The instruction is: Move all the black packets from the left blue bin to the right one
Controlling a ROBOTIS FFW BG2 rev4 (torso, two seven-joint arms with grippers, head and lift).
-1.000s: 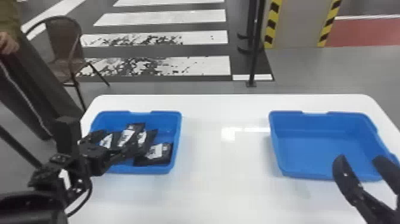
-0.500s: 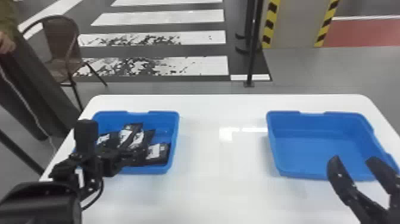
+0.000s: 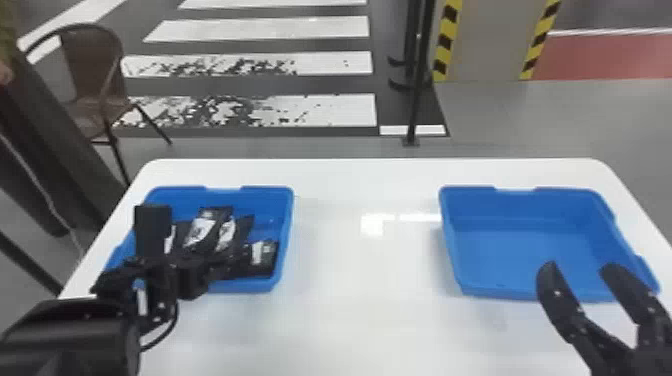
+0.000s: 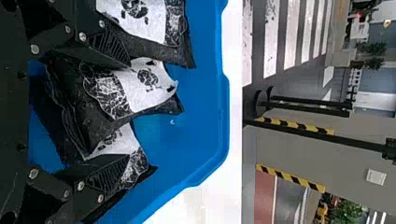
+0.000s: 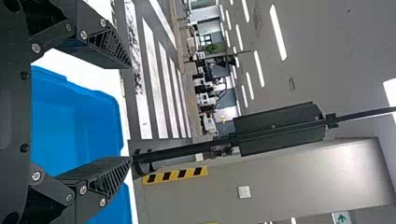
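Left claw (image 4: 129, 112) spread wide, gripping nothing, over left blue bin (image 3: 285, 240); best centre it astride one black packet (image 4: 112, 93) before closing; right claw (image 3: 579, 265) gapes empty, just in front of right bin.

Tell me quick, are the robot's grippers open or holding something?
Left gripper: open at the black packets, nothing gripped.
Right gripper: open and empty, by the right bin.

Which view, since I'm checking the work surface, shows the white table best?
The head view: the white table spreads around left bin and right bin, far corners included. The left wrist view gives a strip beyond left bin's rim; the right wrist view, narrow bits beside right bin.
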